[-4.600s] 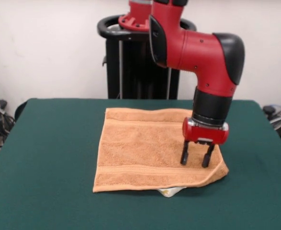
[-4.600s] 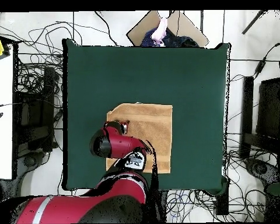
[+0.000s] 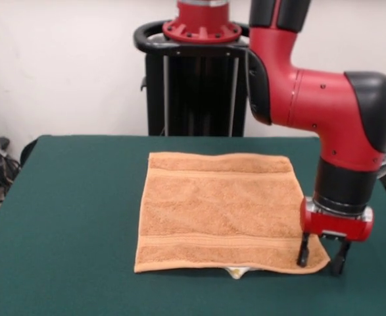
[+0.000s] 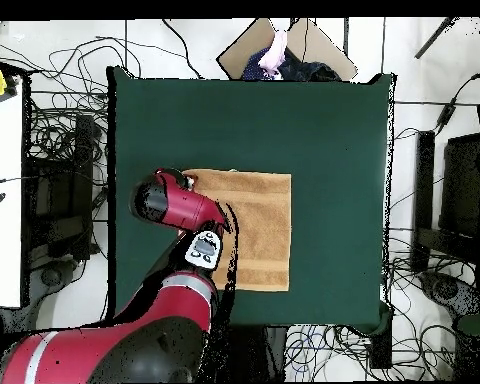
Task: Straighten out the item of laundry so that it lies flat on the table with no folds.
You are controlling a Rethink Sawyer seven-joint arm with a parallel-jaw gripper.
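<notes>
- Right now we see the small, roughly square orange-tan terry-cloth towel (image 3: 219, 210) (image 4: 256, 228) lying spread out near the middle of the large rectangular dark green cloth-topped table (image 3: 68, 217) (image 4: 314, 130).
- We take the towel as our landmark: in the front view its surface looks mostly flat, with woven bands running near its far edge and its near edge.
- We note a small white tag (image 3: 237, 270) poking out from under the towel's near edge in the front view, resting on the table.
- We see the red and black gripper (image 3: 321, 258) at the towel's near corner on the picture's right in the front view; its two dark fingers (image 3: 304, 251) point down.
- We read the fingers as set somewhat apart, one finger on the towel's corner and the other just past the towel's edge over the table; we cannot tell whether they pinch the cloth.
- We see the red and black arm (image 3: 324, 112) (image 4: 179, 205) rising above that corner of the towel to the black pedestal (image 3: 193, 85) beyond the towel's far edge.
- Overhead, we find the arm covering the towel's corner, so the gripper is partly hidden there.
- We spot a pink cloth (image 4: 276, 48) past the table edge far from the towel in the overhead view.
</notes>
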